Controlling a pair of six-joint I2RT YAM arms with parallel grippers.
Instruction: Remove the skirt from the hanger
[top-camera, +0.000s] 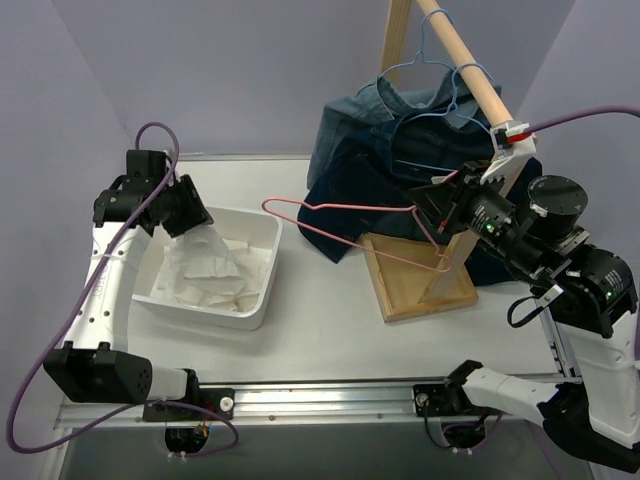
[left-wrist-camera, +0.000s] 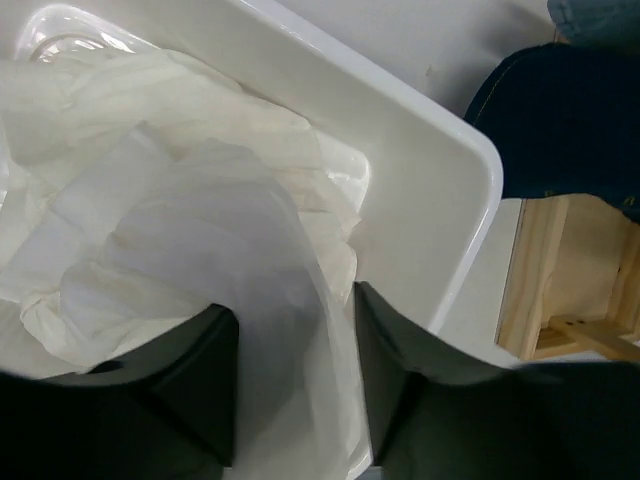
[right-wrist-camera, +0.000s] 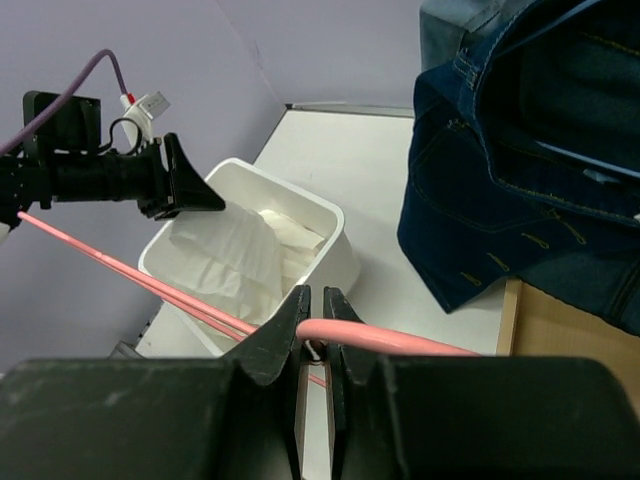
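Left end effector (left-wrist-camera: 295, 330) over white bin (top-camera: 270, 270): jaws parted, skirt (top-camera: 215, 265) running loosely between the fingers, the rest heaped in the bin. Right end effector (right-wrist-camera: 315, 310) clenched on the hanger (right-wrist-camera: 400, 342) wire. Hanger bare, held above the surface (top-camera: 320, 300), apart from skirt, beside dark denim garment (top-camera: 350, 185).

Your left gripper (left-wrist-camera: 295, 385) points down with its jaws parted; your right gripper (right-wrist-camera: 313, 322) reaches leftward, clamped tight.
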